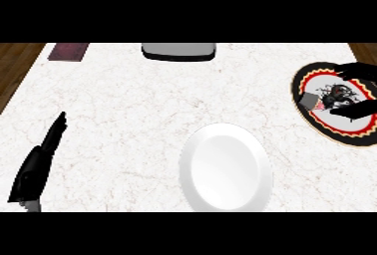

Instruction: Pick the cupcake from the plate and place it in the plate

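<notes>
A cupcake [324, 98] with a pink topping and a dark grey wrapper lies on the patterned plate [318, 121], which has a black rim and sits at the counter's right edge. My right hand [358, 90] comes in from the right and is just to the right of the cupcake. Its fingers [356, 71] lie farther back, apart from the cupcake. Its thumb [353, 110] lies nearer the front, close to it. The hand stays open. A plain white plate [225, 167] sits bare at the front centre. My left hand [38, 166] rests open at the lower left, fingers straight.
A grey box-like object [179, 51] stands at the counter's back edge. At the back left lies a dark red flat item [69, 51]. Wooden floor shows past the counter's left and right back corners.
</notes>
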Available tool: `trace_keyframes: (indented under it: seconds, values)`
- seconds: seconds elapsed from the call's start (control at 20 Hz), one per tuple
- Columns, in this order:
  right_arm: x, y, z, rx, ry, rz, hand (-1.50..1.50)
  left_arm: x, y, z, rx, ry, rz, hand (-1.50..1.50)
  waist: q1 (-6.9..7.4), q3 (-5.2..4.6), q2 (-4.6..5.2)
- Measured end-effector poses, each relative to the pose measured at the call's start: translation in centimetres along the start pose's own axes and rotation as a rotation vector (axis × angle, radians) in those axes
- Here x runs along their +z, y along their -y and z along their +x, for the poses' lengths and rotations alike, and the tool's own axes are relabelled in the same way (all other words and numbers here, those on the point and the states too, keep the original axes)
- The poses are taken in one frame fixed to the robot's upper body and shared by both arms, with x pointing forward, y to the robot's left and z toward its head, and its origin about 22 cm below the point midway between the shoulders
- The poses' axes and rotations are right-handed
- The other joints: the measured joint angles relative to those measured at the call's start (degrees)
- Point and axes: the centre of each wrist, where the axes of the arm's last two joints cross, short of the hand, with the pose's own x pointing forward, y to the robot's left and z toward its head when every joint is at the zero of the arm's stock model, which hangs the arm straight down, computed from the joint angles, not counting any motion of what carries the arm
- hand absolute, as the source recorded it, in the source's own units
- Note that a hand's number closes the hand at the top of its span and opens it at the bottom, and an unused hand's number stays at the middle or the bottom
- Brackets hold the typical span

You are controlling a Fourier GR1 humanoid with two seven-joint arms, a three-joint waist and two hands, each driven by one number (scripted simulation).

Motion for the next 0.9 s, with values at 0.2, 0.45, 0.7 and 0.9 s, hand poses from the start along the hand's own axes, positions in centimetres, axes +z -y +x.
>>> trace_keyframes:
  seconds: [0.2,0.45,0.7,0.9]
  values:
    - [0.1,0.8,0.1,-0.136,0.03,-0.107,-1.5,0.2,-0.6,0.4,0.002,0.0,0.009,0.0,-0.08,0.04,-0.07]
    - [1.6,3.7,-0.8,-0.272,-0.002,-0.269,-1.5,0.2,-0.3,0.4,0.002,-0.001,0.011,0.0,-0.27,0.02,-0.01]
    - [4.9,7.2,-2.8,-0.429,-0.005,-0.358,-1.5,0.2,-0.3,0.1,0.004,0.002,0.012,0.0,-0.33,0.13,0.28]
    - [7.6,9.2,-4.2,-0.52,0.033,-0.41,-1.5,-0.2,-1.1,0.1,-0.001,0.008,0.015,0.0,-0.1,0.3,0.63]
